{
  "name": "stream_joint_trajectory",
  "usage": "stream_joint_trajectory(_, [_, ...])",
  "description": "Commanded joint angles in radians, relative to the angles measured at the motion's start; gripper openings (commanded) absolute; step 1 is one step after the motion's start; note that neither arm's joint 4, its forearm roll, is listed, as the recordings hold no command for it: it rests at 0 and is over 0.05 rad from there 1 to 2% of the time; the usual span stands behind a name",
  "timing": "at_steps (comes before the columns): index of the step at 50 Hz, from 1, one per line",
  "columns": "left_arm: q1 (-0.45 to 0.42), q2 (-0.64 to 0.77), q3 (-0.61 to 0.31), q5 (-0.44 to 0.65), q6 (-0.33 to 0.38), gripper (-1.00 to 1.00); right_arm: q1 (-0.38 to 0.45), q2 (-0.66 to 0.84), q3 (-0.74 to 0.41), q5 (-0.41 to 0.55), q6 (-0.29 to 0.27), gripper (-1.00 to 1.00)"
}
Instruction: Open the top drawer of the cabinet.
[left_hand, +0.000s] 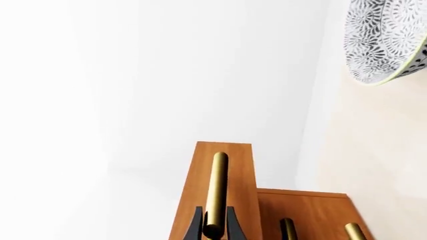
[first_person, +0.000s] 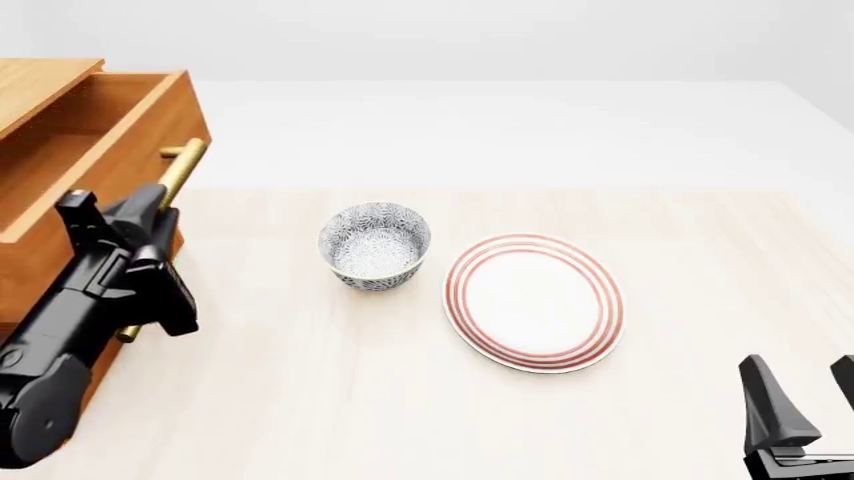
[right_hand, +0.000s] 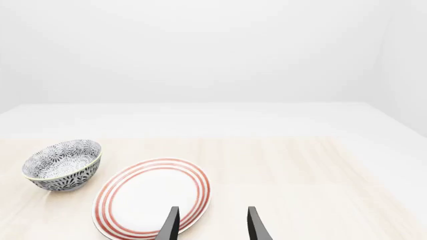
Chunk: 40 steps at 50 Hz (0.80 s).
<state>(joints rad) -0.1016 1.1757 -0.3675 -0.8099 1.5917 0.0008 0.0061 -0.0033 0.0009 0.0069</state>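
Left wrist view: we saw the left gripper with its two dark fingers pressed narrow on either side of the brass handle of the top drawer. The handle ran straight away from the camera between the fingers. The drawer front stood proud of the cabinet face beside it, where two more brass handles showed. A patterned bowl appeared in one corner of the picture.

Front view: we found the cabinet at the table's 9 o'clock edge. The top drawer was pulled out, its plain wood inside showing. The left gripper sat on the handle, clamped around it. The bowl stood near the table's middle, upright. A red-ringed plate lay just beside the bowl at its 4 o'clock, apart from it. The right gripper waited at the table's 5 o'clock corner, well apart from plate and drawer; its fingers stood apart with nothing between them.

Right wrist view: we noted the right gripper with fingers spread wide and empty, above the table. The plate lay ahead of the fingers, the bowl beyond it to one side, not touching.
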Motion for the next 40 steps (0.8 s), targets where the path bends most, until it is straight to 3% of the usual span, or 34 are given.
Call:
stream_joint_trajectory(1, [-0.057, -0.094, 0.039, 0.042, 0.009, 1.0, 0.0, 0.001, 0.0, -0.001, 0.0, 1.0])
stream_joint_trajectory(20, [-0.095, -0.141, 0.074, 0.061, 0.022, 1.0, 0.0, -0.001, -0.001, 0.002, 0.001, 1.0])
stream_joint_trajectory(34, [-0.123, -0.288, 0.064, 0.182, -0.002, 1.0, 0.0, -0.003, -0.001, 0.003, 0.0, 1.0])
stream_joint_trajectory(40, [-0.127, -0.378, 0.045, 0.282, -0.054, 1.0, 0.0, -0.003, 0.0, 0.003, 0.0, 1.0])
